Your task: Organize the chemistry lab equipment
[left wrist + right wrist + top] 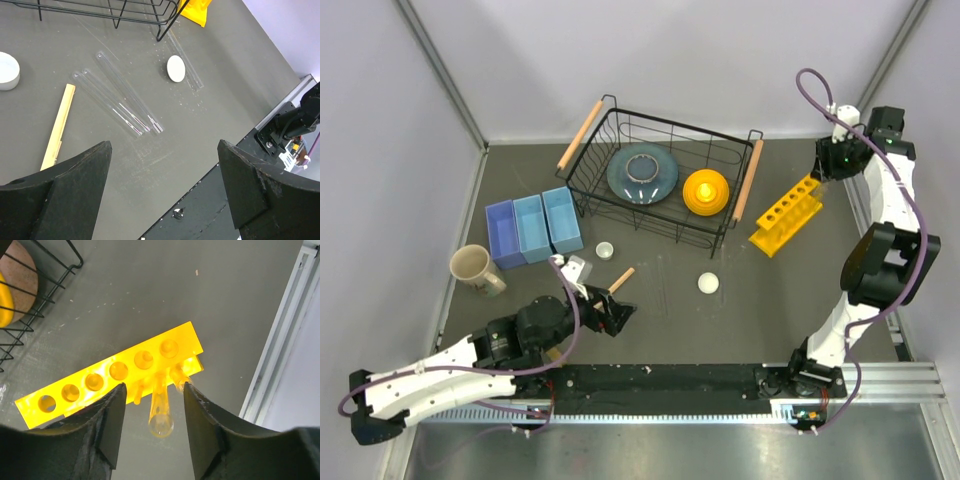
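Note:
The yellow rack stands right of the basket. In the right wrist view the yellow rack has a row of round holes. Clear tubes stand in its end holes, and one tube rises between my fingers without touching them. My right gripper is open above that end; in the top view it is over the rack's far end. My left gripper is open and empty, well above the near part of the table. Ahead of it lie thin clear tubes, another tube, a white round piece, a white cup-like piece and the wooden stick.
The black wire basket holds a grey-blue plate and an orange bowl at the back. Blue bins and a mug stand at the left. A metal rail runs along the right edge.

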Robot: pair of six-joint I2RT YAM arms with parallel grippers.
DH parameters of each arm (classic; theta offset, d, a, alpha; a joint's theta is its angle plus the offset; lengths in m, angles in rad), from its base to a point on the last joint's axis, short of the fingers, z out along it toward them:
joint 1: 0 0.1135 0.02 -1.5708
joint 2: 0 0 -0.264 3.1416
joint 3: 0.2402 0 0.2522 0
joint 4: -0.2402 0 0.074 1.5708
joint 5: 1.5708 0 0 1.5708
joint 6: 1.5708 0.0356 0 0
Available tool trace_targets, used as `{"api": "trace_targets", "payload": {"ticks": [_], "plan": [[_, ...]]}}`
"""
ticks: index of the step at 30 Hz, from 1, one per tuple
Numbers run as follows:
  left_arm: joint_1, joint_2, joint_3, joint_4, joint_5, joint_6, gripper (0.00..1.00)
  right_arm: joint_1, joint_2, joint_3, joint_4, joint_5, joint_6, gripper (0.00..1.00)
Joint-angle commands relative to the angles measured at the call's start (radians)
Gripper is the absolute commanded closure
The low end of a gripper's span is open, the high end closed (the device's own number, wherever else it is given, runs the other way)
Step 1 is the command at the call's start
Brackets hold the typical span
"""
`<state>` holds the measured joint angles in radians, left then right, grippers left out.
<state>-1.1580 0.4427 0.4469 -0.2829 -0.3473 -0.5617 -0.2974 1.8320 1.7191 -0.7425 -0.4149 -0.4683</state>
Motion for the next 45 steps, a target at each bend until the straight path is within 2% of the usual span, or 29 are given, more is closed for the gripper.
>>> {"api": "trace_targets", "payload": {"ticks": [1,4,10,13,19,28,33,37,40,45], "plan": [[0.003,-0.025,0.018,-0.009,-0.033,-0.027,0.07,-0.008,-0.141,0.031,-0.012,-0.054,-0.009,0.47],[0.003,-0.033,0.021,-0.022,-0.050,-0.043,0.05,-0.006,-0.192,0.034,-0.047,-0.107,-0.010,0.39],[0.003,-0.019,0.026,-0.071,-0.079,-0.115,0.01,-0.006,-0.355,-0.064,-0.098,-0.266,0.006,0.33],[0.004,-0.010,0.024,-0.098,-0.090,-0.153,0.01,-0.005,-0.463,-0.223,-0.097,-0.410,0.022,0.32],[0.006,0.008,0.009,-0.101,-0.098,-0.217,0.01,0.023,-0.663,-0.502,-0.092,-0.576,0.030,0.32],[0.021,0.089,0.001,-0.064,-0.058,-0.296,0.01,0.136,-0.847,-0.789,-0.035,-0.590,-0.012,0.31],[0.052,0.203,0.025,-0.070,-0.022,-0.361,0.01,0.172,-0.859,-0.874,0.011,-0.570,-0.012,0.31],[0.127,0.353,0.070,-0.088,0.057,-0.389,0.01,0.173,-0.873,-0.929,0.066,-0.570,0.010,0.30],[0.175,0.480,0.131,-0.133,0.090,-0.399,0.01,0.175,-0.893,-0.977,0.109,-0.571,0.031,0.30],[0.182,0.689,0.294,-0.228,0.091,-0.388,0.03,0.175,-0.928,-1.020,0.143,-0.555,0.036,0.30]]}}
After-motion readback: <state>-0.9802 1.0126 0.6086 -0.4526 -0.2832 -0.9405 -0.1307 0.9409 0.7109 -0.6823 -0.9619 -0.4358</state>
